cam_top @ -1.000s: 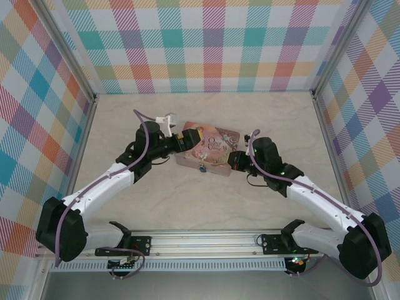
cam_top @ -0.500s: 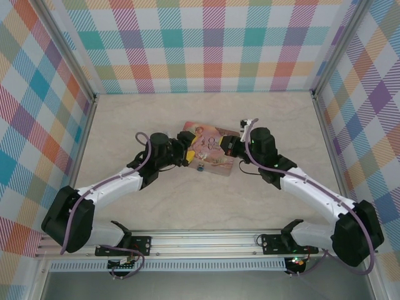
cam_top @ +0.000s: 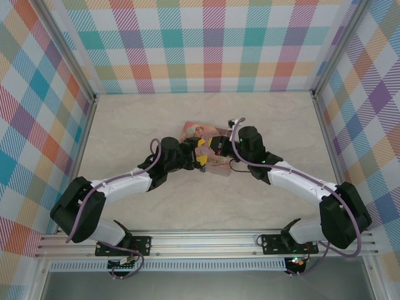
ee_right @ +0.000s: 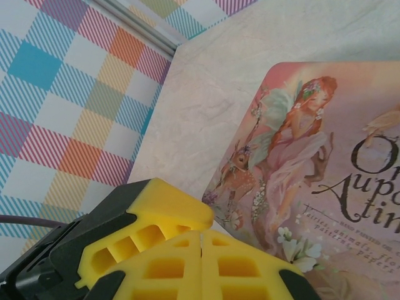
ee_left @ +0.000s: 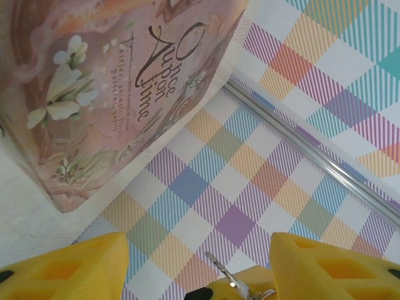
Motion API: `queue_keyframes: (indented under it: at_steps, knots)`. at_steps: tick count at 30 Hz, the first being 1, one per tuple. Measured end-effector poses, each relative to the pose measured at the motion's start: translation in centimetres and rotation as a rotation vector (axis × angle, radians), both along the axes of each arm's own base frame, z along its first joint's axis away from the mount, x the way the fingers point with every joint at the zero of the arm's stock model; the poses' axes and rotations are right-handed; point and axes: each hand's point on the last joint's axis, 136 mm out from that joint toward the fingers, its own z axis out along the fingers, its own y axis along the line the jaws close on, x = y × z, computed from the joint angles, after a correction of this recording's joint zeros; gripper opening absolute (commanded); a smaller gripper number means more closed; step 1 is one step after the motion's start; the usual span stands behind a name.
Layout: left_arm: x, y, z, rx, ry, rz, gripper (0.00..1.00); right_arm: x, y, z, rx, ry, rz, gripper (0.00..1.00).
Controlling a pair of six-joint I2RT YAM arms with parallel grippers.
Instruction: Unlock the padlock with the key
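Grippers were both crowded in on the pink tin [ee_right: 312,156] mid-table, and the left gripper [ee_left: 200,250] had its yellow fingers spread wide with nothing pinched between them, just the tin's corner and the checked wall beyond. Over on the other side the right gripper [ee_right: 201,240] had its fingers pressed flat together right by the tin, and honestly I couldn't tell if anything was caught in the seam. A thin metal sliver that looked like the key [ee_left: 220,267] stuck up from a yellow bit low between the left fingers, and the padlock [cam_top: 202,167] seemed to be the tiny blue speck at the tin's near edge.
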Motion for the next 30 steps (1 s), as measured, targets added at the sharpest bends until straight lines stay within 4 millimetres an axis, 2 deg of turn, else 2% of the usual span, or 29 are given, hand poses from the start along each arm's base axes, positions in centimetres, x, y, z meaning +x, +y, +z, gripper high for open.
queue_keyframes:
  at_steps: [8,18,30]
  knots:
    - [0.4,0.2,0.2,0.000,-0.019,0.030,0.50,-0.5,1.3,0.0,0.024,0.002,0.022,0.00]
    - [0.5,0.6,-0.1,0.001,-0.031,0.053,0.23,-0.9,2.1,0.3,0.053,0.009,0.037,0.00]
    - [0.7,0.9,-0.2,0.000,-0.041,0.072,0.03,-1.1,1.9,0.1,0.055,0.022,0.033,0.00]
